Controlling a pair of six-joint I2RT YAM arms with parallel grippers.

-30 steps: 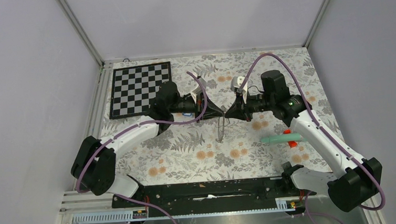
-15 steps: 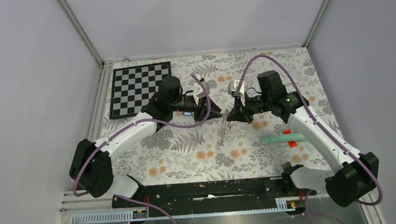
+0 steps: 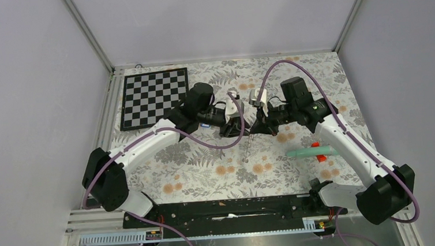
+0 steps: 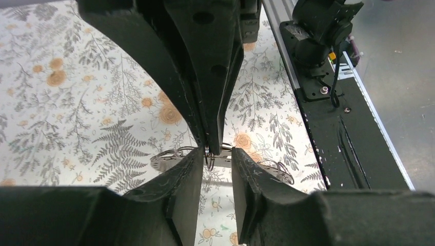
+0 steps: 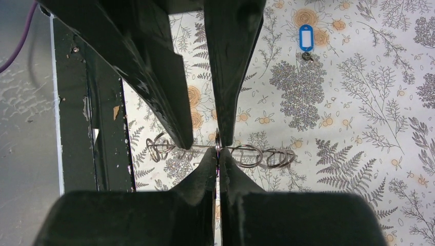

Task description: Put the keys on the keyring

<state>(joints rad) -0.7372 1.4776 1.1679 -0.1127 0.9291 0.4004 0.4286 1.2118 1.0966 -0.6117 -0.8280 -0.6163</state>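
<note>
— Starting with the right gripper (image 5: 218, 154): pressed together, or spread?

— Pressed together, pinching the rim of the large flat dark-grey metal keyring (image 4: 165, 161). Grips it edge-on between the fingertips. Holds it over the middle of the floral-patterned table (image 3: 207, 173), seemingly clear of the surface.

— And for the left gripper (image 4: 216, 156)?

— Spread, with one fingertip on either side of that same rim. Meets the right gripper tip to tip. Cannot tell whether touching the metal or just beside it.

— Anything hanging on the keyring?

— Only several thin wire loops (image 5: 279, 158) strung along it, on both sides of the pinch. Too fine to tell more.

— Any sign of the keys?

— Spotting one tiny key with an oblong blue plastic tag, white in the centre (image 5: 305, 38), in the right wrist view, and as a small blue spot in the top external view. Lies flat on the table, well apart from the keyring, not threaded on it.

— Elsewhere?

— Noting a black-and-white chequered board (image 3: 153, 98) flat at the far left corner. Also a long teal stick with a red piece (image 3: 308, 151), near the right edge and well apart from both grippers.
</note>
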